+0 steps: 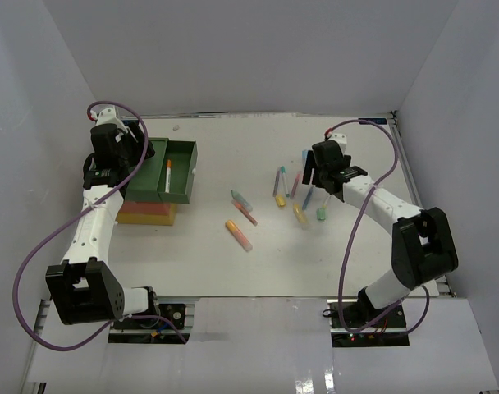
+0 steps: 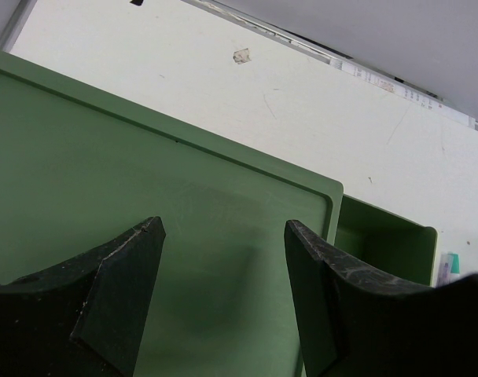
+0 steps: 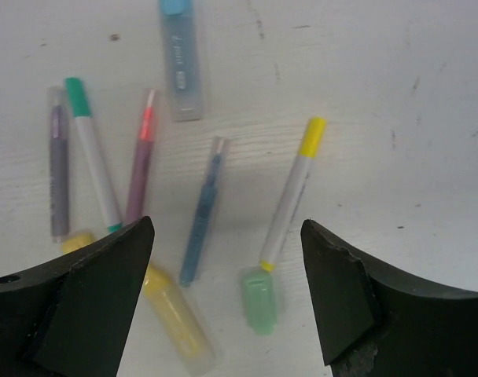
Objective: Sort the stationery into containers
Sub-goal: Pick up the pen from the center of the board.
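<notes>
1. Pens (image 1: 279, 187) lie right of centre on the bench (image 1: 258, 148); green bin (image 1: 180, 176) sits at left.
2. Right end effector (image 3: 227, 226) hovers released over them. Left end effector (image 2: 223, 226) is released too, above the bin.
3. They look light, stiff and slick (probably roll), so I'd pinch the yellow-tipped pen (image 3: 290, 196) mid-barrel.

From above, my left arm (image 1: 110, 168) covers part of the green bin (image 1: 177, 195), and the red bin (image 1: 147, 207) and yellow bin (image 1: 147, 218) show only as slivers beneath it. On the left wrist camera a teal object (image 2: 450, 265) is clipped by the right edge; I can't identify it. On the right wrist, the top edge cuts a blue pen (image 3: 178, 63), and a yellow highlighter (image 3: 176, 314) runs behind one finger (image 3: 97, 290).
</notes>
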